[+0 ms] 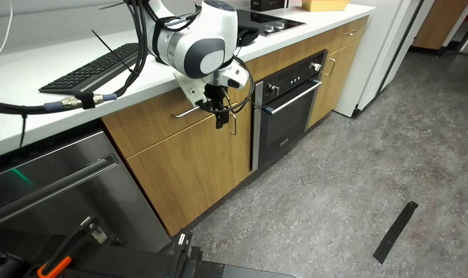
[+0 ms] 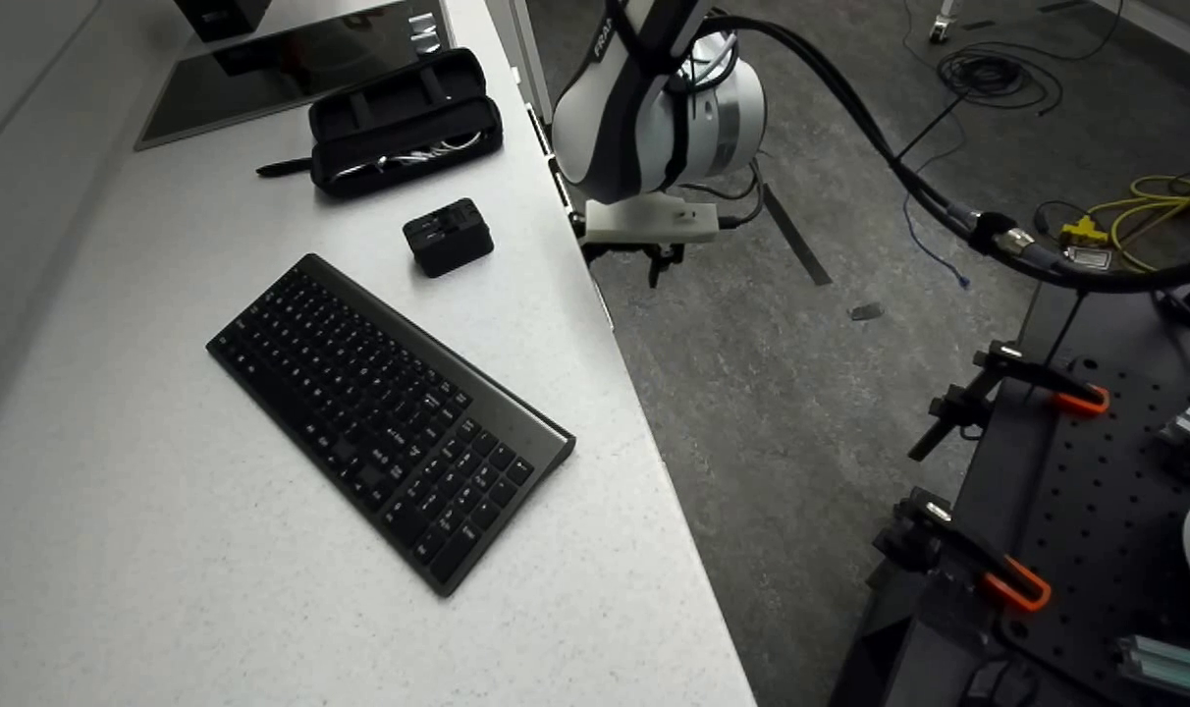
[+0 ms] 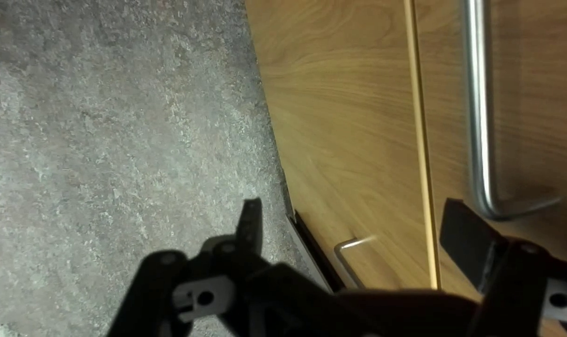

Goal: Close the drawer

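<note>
Pincer (image 3: pixel 353 206) spread wide near the drawer (image 1: pixel 147 129); white counter (image 2: pixel 114 491) bearing 1 keyboard (image 2: pixel 389 417), mottled grey floor (image 1: pixel 334 193) below.

A kitchen is shown by the oven (image 1: pixel 288 119), the cooktop (image 1: pixel 263 19) set into the desk (image 2: pixel 114 550) and the cabinets (image 1: pixel 187 173) beneath; the look of a lab is added by the robot arm (image 1: pixel 199 46), the keyboard (image 2: pixel 389 422) and the clamps (image 2: pixel 1012 579).

a keyboard (image 2: pixel 387 417) and an open black case (image 2: pixel 399 128) lie on the white counter (image 2: pixel 163 550).
</note>
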